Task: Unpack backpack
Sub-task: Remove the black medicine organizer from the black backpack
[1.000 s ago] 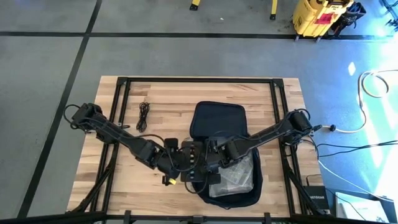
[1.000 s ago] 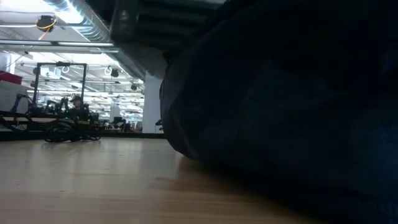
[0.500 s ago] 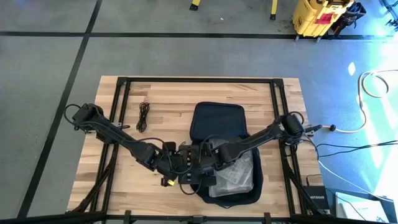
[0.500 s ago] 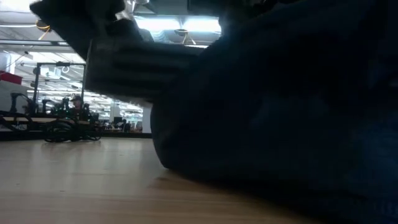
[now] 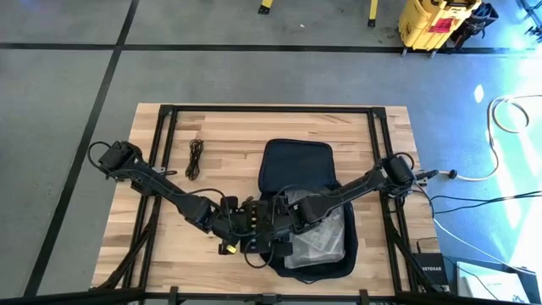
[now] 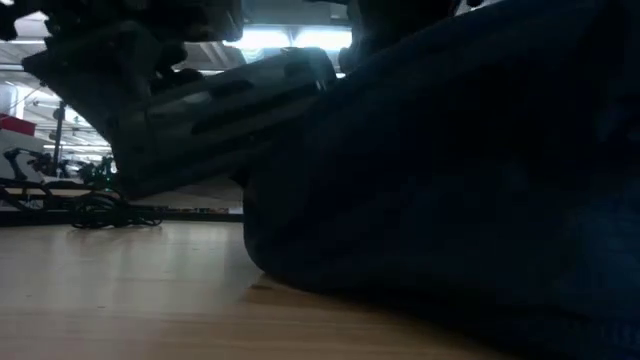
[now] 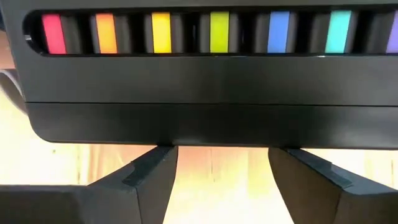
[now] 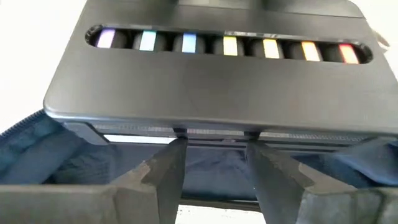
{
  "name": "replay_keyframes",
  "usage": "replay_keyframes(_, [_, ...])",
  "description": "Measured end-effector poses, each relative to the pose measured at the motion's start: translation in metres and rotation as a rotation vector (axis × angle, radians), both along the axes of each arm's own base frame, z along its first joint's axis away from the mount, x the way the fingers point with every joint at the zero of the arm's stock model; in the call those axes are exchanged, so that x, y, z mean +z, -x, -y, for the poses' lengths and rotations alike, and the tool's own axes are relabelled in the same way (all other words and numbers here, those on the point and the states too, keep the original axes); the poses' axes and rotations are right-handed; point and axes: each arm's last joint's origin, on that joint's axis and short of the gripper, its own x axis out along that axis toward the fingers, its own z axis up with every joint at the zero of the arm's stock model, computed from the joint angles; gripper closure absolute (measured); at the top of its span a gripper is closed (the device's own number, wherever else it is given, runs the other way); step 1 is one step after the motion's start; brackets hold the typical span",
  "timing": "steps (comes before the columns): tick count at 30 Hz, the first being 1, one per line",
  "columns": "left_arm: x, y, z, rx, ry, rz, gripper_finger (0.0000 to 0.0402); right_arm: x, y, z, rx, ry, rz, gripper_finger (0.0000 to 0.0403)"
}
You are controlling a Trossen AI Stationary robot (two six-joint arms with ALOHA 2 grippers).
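A flat dark case of coloured markers (image 5: 264,222) hangs between my two grippers, just left of the backpack (image 5: 296,169). Its row of markers shows in the left wrist view (image 7: 211,32) and in the right wrist view (image 8: 224,46). The dark backpack lies open in the table's middle, and a clear plastic bag (image 5: 323,239) sits in its near part. My left gripper (image 5: 246,222) comes in from the left and my right gripper (image 5: 286,222) from the right, both shut on the case. In the low view the case (image 6: 210,100) slants above the wood beside the backpack (image 6: 450,180). My left gripper meets the case at one long edge (image 7: 217,144), its fingers (image 7: 155,180) slanting down from the table's left side. The case's edge hides the contact. The case is lifted clear of the table and tilted. My right gripper meets the case at the opposite long edge (image 8: 214,132), its fingers (image 8: 165,168) slanting down from the table's right side, over the backpack's opening. The fingertips end at the edge, which hides how they close on it.
A coiled black cable (image 5: 196,158) lies on the wood at the far left. Bare tabletop (image 5: 169,246) lies left of the backpack. The dark metal frame (image 5: 271,108) runs around the table. A yellow bin (image 5: 434,24) stands on the floor beyond.
Both grippers have sunk toward the table with the case, the left one more than the right. In the low view the case has come down into sight beside the backpack and now slants. Neither gripper has opened or let go.
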Motion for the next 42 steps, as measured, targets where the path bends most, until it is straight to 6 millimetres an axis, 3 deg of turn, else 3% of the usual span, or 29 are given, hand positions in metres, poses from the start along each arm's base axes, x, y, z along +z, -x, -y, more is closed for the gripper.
replay_keyframes(5, [-0.007,0.002,-0.001,-0.002,0.010,0.009,0.0165,0.008,-0.001,-0.001,-0.005,-0.019,0.044,0.0249])
replay_keyframes(8, [-0.009,0.002,-0.001,-0.014,-0.005,-0.001,0.0165,0.026,-0.009,-0.004,-0.018,-0.072,0.208,0.0249])
replay_keyframes(10, [-0.003,-0.007,0.000,0.026,-0.005,0.100,0.0165,0.041,-0.013,-0.005,-0.018,-0.116,0.289,0.0249])
replay_keyframes(12, [0.003,-0.012,-0.001,0.045,0.001,0.155,0.0165,0.043,-0.010,-0.006,-0.009,-0.118,0.295,0.0249])
replay_keyframes(33, [-0.003,-0.015,0.001,-0.016,0.031,0.157,0.0165,0.051,0.012,-0.022,0.032,-0.087,0.229,0.0249])
replay_keyframes(42, [0.003,-0.022,0.002,-0.028,0.051,0.222,0.0165,0.033,0.040,-0.025,0.018,0.084,0.020,0.0249])
